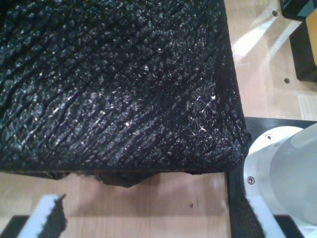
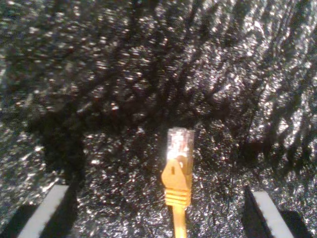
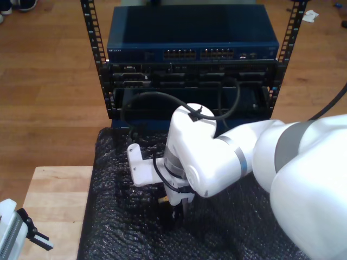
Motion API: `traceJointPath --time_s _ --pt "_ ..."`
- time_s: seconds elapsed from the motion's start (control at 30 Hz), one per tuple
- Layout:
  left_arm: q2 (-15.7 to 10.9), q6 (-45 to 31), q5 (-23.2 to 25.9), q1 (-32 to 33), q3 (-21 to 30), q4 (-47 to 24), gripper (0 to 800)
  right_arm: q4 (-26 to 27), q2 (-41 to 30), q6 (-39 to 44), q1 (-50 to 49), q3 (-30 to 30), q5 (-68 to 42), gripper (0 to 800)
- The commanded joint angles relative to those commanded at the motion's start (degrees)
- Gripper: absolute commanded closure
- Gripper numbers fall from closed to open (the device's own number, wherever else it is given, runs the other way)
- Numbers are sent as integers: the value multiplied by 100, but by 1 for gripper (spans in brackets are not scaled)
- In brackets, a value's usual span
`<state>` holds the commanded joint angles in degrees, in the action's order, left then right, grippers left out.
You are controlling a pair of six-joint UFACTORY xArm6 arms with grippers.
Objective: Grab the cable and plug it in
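The second gripper (image 2: 158,213) hangs with jaws spread wide over the cable (image 2: 177,193), whose clear plug (image 2: 179,144) lies between the fingertips (image 2: 49,208) on black foam (image 2: 148,74). The first gripper (image 1: 148,218), also spread, hovers at the foam's edge above a wooden table (image 1: 148,208).

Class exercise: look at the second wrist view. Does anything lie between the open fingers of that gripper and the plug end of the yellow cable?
Nothing visible does. My second gripper is open, its fingers on either side of the cable, whose clear plug lies bare on the black foam mat with nothing over it.
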<state>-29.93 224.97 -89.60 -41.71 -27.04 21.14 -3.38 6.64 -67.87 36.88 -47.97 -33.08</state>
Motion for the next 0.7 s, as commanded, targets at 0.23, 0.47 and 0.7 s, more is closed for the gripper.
traceJointPath --time_s 0.23,0.47,0.7 --pt "0 0 -18 0 0 0 0 545 0 484 0 70 53 20" --pt "0 0 -26 -9 0 0 0 1046 9 897 35 62 53 27" --pt "0 0 -35 -9 0 0 0 1064 53 941 44 18 53 28"
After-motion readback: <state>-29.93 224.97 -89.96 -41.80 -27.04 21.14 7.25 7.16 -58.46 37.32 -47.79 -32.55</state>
